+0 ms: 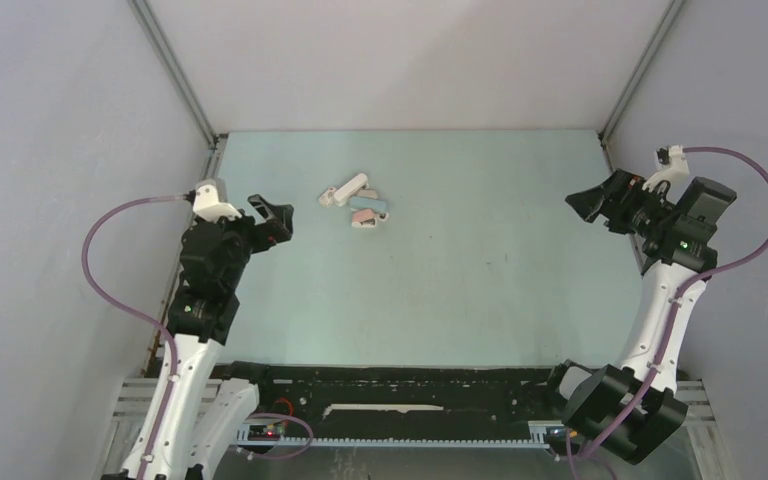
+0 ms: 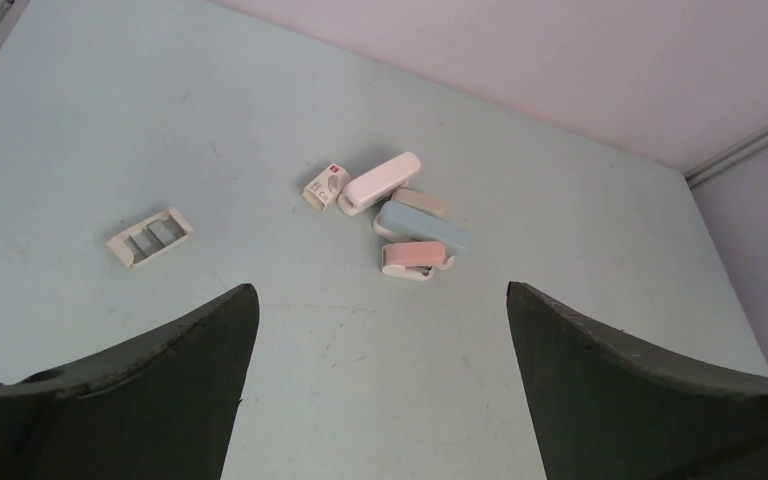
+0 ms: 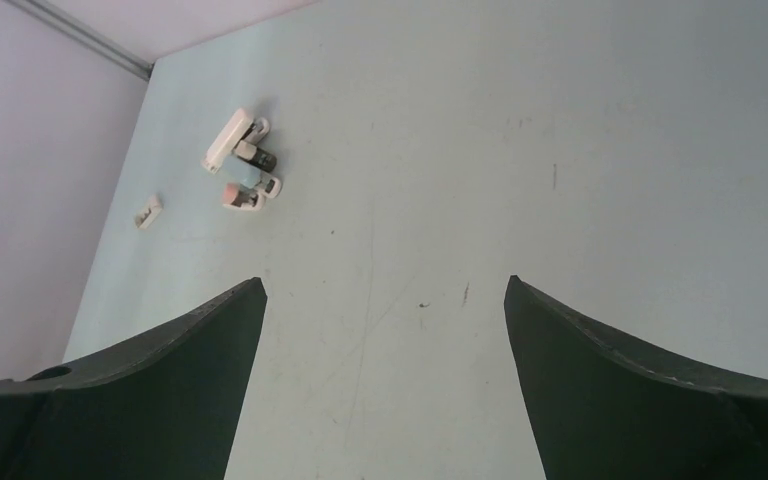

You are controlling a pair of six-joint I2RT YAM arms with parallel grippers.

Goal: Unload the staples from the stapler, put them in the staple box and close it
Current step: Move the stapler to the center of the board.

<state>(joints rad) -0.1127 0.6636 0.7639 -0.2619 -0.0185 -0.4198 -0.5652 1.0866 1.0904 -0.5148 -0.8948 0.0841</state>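
Note:
Several small staplers lie in a cluster at the table's back middle: a white stapler, a beige one, a blue one and a pink one. Left of them, a small white tray holds grey strips that look like staples. My left gripper hovers open and empty left of the cluster, facing it. Far off at the right side, my right gripper is also open and empty.
A small white-and-red box sits against the white stapler's left end. Grey walls enclose the pale green table on three sides. The arms' black base rail runs along the near edge.

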